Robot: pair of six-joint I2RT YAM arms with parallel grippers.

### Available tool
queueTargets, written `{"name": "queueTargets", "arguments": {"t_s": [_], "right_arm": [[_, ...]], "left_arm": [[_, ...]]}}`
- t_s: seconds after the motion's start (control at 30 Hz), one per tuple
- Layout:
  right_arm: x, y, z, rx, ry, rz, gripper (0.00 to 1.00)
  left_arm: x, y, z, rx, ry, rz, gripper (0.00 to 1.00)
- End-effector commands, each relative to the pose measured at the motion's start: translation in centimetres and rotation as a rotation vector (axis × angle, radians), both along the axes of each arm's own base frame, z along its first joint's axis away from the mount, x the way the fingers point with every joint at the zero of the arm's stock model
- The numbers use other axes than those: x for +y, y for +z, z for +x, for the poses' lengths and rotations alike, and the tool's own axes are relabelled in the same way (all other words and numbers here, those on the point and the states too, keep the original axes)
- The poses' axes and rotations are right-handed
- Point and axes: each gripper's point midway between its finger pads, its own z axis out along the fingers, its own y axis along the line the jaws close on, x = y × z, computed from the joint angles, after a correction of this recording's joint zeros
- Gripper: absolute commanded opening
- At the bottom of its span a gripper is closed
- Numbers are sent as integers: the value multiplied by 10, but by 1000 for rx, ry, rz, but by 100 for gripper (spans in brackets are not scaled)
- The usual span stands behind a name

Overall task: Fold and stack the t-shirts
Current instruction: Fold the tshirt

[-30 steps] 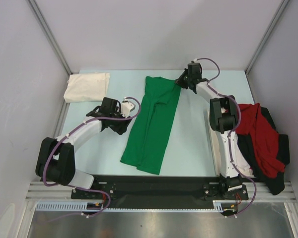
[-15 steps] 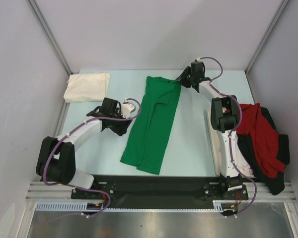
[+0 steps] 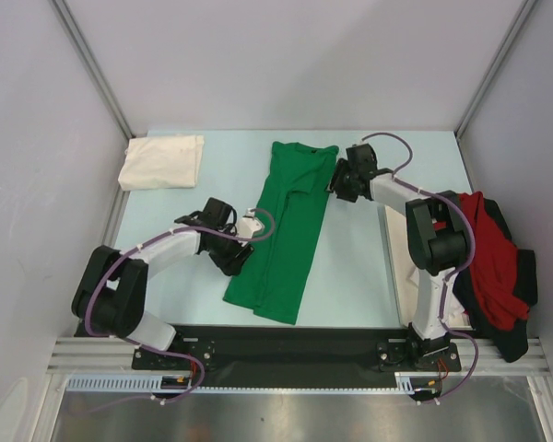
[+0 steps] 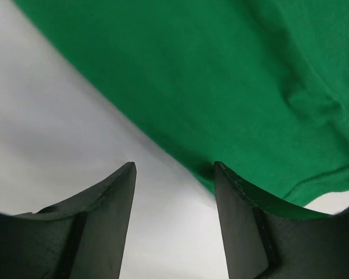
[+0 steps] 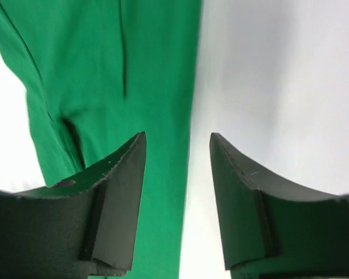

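A bright green t-shirt lies in the middle of the table, folded lengthwise into a long strip. My left gripper sits low at its left edge, open; in the left wrist view, bare table shows between the fingers and green cloth lies just beyond. My right gripper stands open over the strip's upper right edge, one finger above the green cloth and the other above the table. A folded cream-white t-shirt lies at the back left. The red t-shirt and dark t-shirt are heaped at the right.
A flat white tray lies beside the right arm, partly under the red and dark heap. Grey walls close in the table at the left, back and right. The arms' black base rail runs along the near edge.
My right gripper has opened, letting go of the green shirt's top right corner, and drawn nearer along its right edge. My left gripper slid nearer along the left edge, still open.
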Motion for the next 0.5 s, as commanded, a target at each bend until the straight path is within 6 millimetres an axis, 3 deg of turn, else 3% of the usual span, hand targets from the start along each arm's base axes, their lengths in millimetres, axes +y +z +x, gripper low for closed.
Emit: {"name": "queueTargets", "arguments": {"t_s": [0.0, 0.1, 0.2, 0.23, 0.27, 0.33, 0.37, 0.47], "right_arm": [[4, -17, -18, 20, 25, -6, 52], [8, -33, -18, 49, 29, 22, 49], [15, -35, -9, 51, 34, 51, 40], [17, -42, -7, 60, 38, 56, 28], [19, -42, -4, 58, 38, 63, 22], [23, -44, 5, 56, 47, 93, 6], [23, -44, 9, 56, 46, 105, 1], [22, -41, 28, 43, 37, 144, 0]], "left_arm": [[-10, -8, -15, 41, -86, -19, 61], [-10, -16, -22, 72, -100, -4, 60], [-18, -21, -33, 122, -126, -26, 49], [-21, -22, -37, 134, -140, -33, 44], [-29, -24, -45, 145, -173, -38, 32], [-36, -28, -57, 168, -227, -27, 18], [-43, -29, -65, 174, -274, -21, 15], [-62, -25, -81, 179, -369, -47, 13]]}}
